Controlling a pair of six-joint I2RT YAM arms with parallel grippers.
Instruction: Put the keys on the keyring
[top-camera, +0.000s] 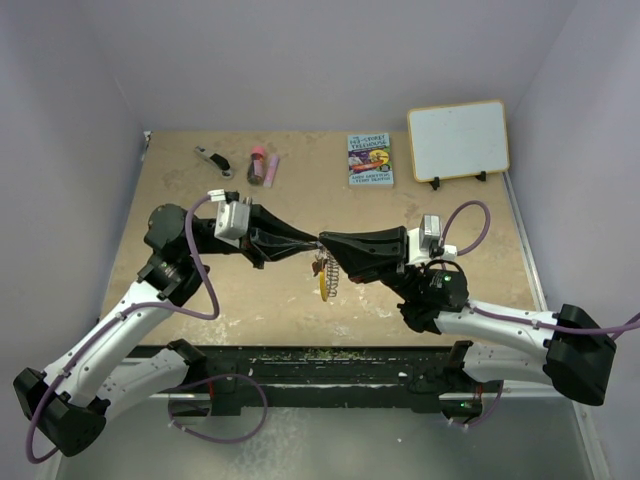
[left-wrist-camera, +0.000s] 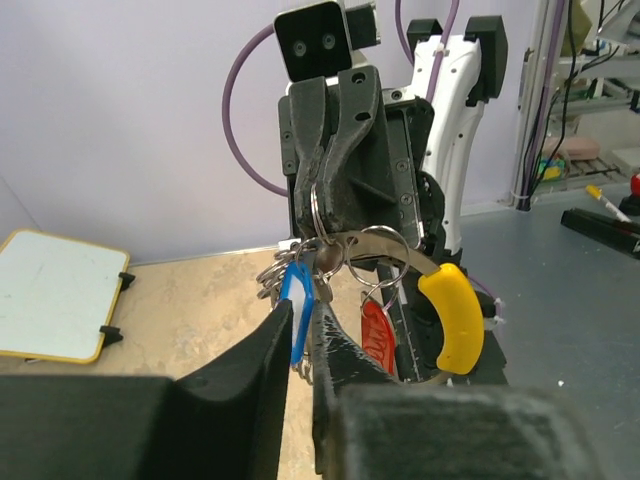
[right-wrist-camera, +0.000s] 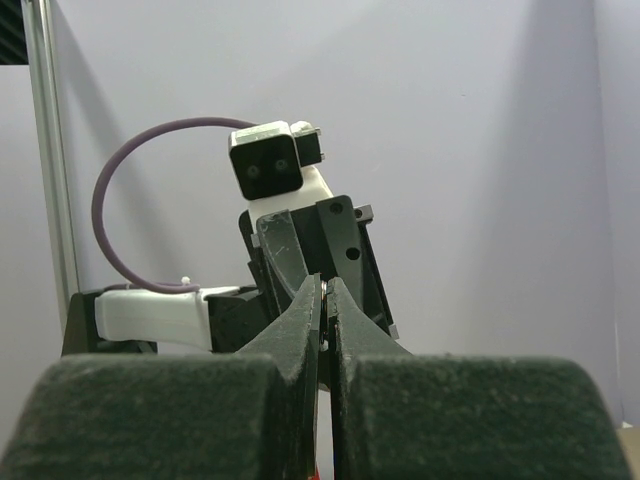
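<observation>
Right gripper (left-wrist-camera: 322, 228) first: its two black fingers (left-wrist-camera: 348, 150) are pressed tight together, and nipped between the tips is the top of the keyring (left-wrist-camera: 452, 318). The ring hangs down from that pinch, up off the table (top-camera: 450, 215). A silvery band curves out from the tips, then the fat yellow section bends downward, on the right in the left wrist view.

Now the left gripper (left-wrist-camera: 302, 318), pointing straight at the right one, tip to tip, in mid-air over the middle of the table. Its fingers (left-wrist-camera: 245, 390) stand just a sliver apart, and the blue key (left-wrist-camera: 293, 292) sits right in that slot, its tag dropping between the tips. Whether the pads actually press on the tag, I cannot tell.

The blue key hangs just under the right gripper's tips, with a cluster of small silver rings (left-wrist-camera: 272, 272) beside it. The red key (left-wrist-camera: 377, 335) dangles a little further along, seen within the curve of the keyring and clear of both sets of fingers. Whether either key is threaded on the big ring itself, I can't make out.

At the back of the table lies a small book (top-camera: 370, 160), with a yellow-framed whiteboard (top-camera: 458, 140) propped to its right. A dark red tube (top-camera: 258, 165) and a black-and-silver clip (top-camera: 212, 160) lie back left, all well apart from the grippers.
</observation>
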